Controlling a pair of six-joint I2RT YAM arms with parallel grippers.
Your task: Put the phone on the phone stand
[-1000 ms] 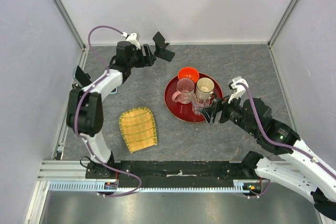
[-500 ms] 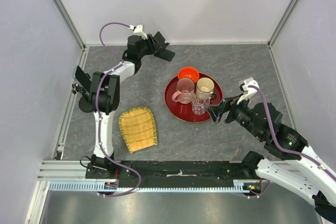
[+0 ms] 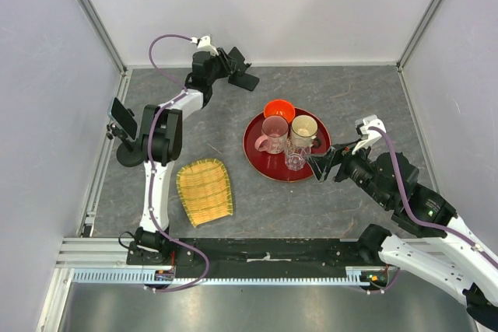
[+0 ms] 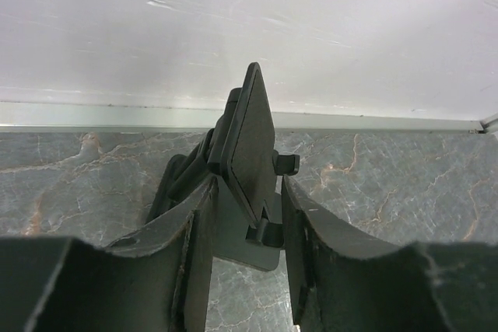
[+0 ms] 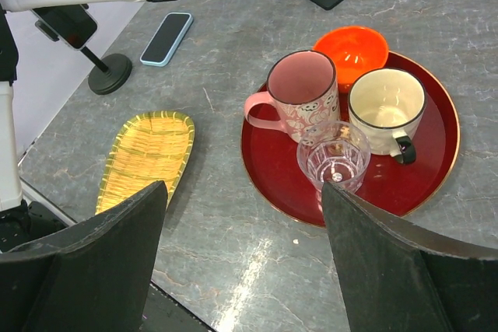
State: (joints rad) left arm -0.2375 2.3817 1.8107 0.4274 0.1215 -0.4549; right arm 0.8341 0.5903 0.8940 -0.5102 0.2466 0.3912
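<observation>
On my left gripper, the jaws flank the phone stand; whether they pinch it, I can't tell. My right gripper gapes empty, the tray just ahead. Beyond, far left, the phone lies flat, hidden from overhead by my left arm.

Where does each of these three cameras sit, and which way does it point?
Top external: fixed above and behind the arms, looking down on the table; the left arm and right arm show from their bases.
Left wrist: on the left arm, facing the back wall; the left fingers flank the phone stand.
Right wrist: on the right arm, looking down across the red tray toward the phone; the right fingers frame the bottom corners.
Shared: all three show the phone stand; top and right wrist also share the tray.
</observation>
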